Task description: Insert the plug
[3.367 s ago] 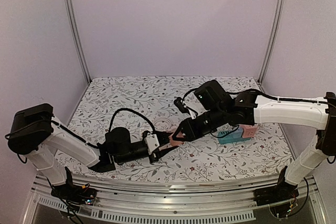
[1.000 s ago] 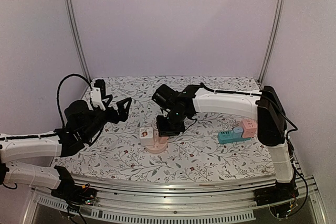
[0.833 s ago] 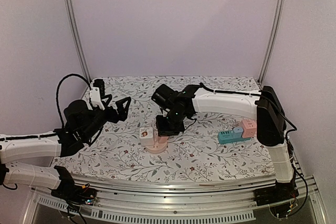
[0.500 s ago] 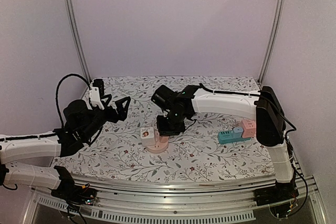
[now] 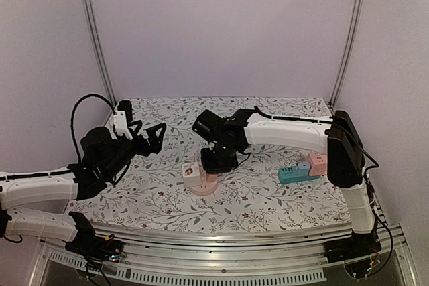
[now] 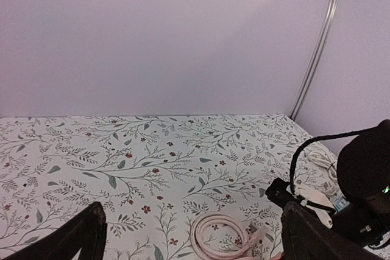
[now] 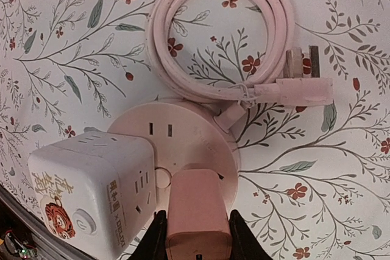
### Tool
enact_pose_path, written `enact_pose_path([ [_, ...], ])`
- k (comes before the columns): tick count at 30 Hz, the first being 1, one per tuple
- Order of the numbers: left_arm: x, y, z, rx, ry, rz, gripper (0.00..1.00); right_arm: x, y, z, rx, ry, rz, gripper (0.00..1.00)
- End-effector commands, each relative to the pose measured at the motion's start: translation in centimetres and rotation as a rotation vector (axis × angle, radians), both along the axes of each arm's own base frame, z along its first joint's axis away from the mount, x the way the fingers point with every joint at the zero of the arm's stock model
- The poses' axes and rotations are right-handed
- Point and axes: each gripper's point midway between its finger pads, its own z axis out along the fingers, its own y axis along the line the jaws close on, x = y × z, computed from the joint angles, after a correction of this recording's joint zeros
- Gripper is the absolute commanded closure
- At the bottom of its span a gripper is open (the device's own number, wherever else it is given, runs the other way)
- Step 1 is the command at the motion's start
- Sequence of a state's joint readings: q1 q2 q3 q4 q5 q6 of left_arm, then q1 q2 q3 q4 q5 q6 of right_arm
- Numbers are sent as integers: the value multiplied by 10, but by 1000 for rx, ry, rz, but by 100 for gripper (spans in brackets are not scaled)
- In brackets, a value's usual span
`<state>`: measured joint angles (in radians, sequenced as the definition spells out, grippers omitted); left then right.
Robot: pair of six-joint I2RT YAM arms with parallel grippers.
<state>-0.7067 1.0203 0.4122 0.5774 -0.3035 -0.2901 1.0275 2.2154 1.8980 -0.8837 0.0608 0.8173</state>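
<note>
My right gripper (image 7: 196,235) is shut on a pink block-shaped plug (image 7: 196,214). The plug's front end stands against the top of a round pink socket hub (image 7: 189,135), and its prongs are hidden. A white cube adapter (image 7: 91,193) with a tiger sticker sits on the hub's left side. In the top view the right gripper (image 5: 218,160) points down over the hub (image 5: 203,187), beside the cube (image 5: 191,172). Raised off the table at the left, my left gripper (image 5: 151,135) stands open and holds nothing.
The hub's pink cable lies coiled (image 7: 225,35) just beyond it, ending in a two-prong plug (image 7: 304,86). The same coil (image 6: 222,238) shows in the left wrist view. A teal power strip (image 5: 295,174) with a pink block (image 5: 318,163) lies to the right.
The left arm, earlier low by the hub, has drawn back left and lifted. Over the last second the right gripper and hub barely shift; the cube edges slightly right.
</note>
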Motion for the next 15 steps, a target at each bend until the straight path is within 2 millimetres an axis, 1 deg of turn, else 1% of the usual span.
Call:
enact_pose_path([
  [1,2,6,-8,8,24,17,1,-9,-48,-20,-221,31,13,100],
  [10,2,6,-8,6,25,14,1,-21,-89,-20,-370,65,81,100],
  [15,2,6,-8,5,27,10,1,-28,-102,-17,-435,90,135,100],
])
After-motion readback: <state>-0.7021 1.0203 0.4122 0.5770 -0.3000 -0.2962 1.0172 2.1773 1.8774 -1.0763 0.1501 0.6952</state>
